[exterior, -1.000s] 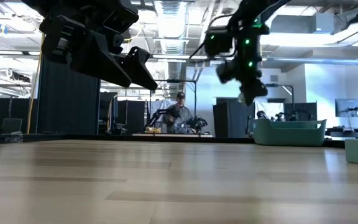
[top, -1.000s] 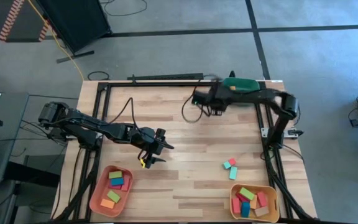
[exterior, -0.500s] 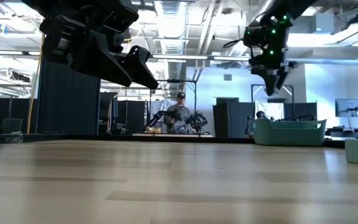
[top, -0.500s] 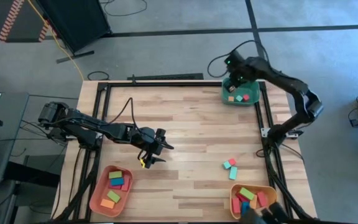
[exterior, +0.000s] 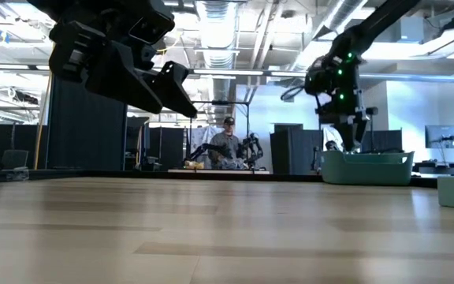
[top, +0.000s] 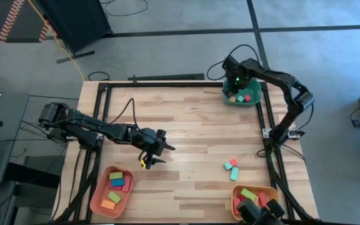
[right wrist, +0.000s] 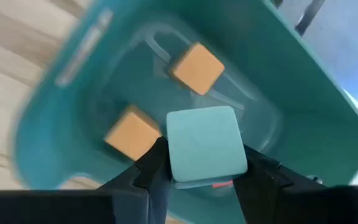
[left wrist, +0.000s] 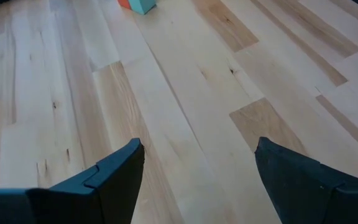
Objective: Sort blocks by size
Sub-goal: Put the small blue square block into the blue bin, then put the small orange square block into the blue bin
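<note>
My right gripper (top: 235, 86) is at the table's far right corner, above the green tray (top: 252, 102), and is shut on a teal cube (right wrist: 204, 152). In the right wrist view two orange cubes (right wrist: 196, 67) (right wrist: 132, 132) lie on the tray's floor (right wrist: 260, 112) below it. A red and two teal blocks (top: 231, 166) lie loose on the table at the near right. My left gripper (top: 157, 150) is open and empty above the table's near middle; its wrist view shows both fingers apart (left wrist: 197, 168) over bare wood. My right gripper pinches the teal cube by two opposite sides (right wrist: 174, 155) between its two fingers. The fingers come from above, pointing down into the tray. The cube is lifted clear, level, above the tray's floor.
A salmon tray (top: 96, 199) with several blocks stands at the near left, and a yellow tray (top: 235, 199) with several blocks at the near right. The green tray also holds a red and a teal block (top: 245, 97). A person (exterior: 227, 146) sits far behind the table.
My right gripper has swung from the table's far middle toward the right edge to a place over the green tray, then come down toward it with the teal cube. My left gripper has kept still.
</note>
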Tool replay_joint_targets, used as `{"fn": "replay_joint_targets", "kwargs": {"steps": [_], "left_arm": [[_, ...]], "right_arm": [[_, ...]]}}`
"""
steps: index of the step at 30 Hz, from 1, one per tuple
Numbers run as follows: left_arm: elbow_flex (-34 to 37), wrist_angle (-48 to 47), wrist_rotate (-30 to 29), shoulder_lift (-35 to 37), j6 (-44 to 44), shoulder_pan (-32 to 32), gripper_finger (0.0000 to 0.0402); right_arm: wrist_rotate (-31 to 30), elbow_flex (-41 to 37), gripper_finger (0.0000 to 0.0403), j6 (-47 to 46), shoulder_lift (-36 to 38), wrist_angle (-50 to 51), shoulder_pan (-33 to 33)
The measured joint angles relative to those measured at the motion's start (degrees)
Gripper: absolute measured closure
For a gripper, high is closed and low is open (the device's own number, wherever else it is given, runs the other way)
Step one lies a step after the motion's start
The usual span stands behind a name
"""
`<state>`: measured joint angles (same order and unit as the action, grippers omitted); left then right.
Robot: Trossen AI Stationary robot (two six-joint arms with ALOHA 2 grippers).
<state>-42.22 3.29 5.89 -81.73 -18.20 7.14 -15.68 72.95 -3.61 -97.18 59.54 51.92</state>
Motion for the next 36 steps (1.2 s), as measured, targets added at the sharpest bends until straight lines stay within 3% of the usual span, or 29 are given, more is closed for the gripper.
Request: {"fn": "replay_joint_targets", "kwargs": {"steps": [7,17,26,31,36], "left_arm": [[0.0,-0.01,0.02,0.0,-0.17,0.0,0.0109],[0.0,-0.01,0.02,0.0,0.01,0.02,0.0109],[0.0,-0.73,0.02,0.0,0.47,0.01,0.0109],[0.0,-0.75,0.02,-0.02,1.31,0.02,0.0109],[0.0,-0.82,0.02,-0.01,1.64,0.01,0.0109]], "right_arm": [[0.89,-0.86,0.0215,0.43,-0.75,-1.54,0.22],[0.96,-1.08,0.0163,0.86,-0.75,-2.47,-1.11],[0.5,-1.08,0.0162,-0.1,2.47,-2.66,-3.25],[0.63,-1.08,0.0164,-3.64,6.27,1.97,-6.96],[0.77,-1.08,0.0164,-8.98,9.58,9.51,-15.36]]}}
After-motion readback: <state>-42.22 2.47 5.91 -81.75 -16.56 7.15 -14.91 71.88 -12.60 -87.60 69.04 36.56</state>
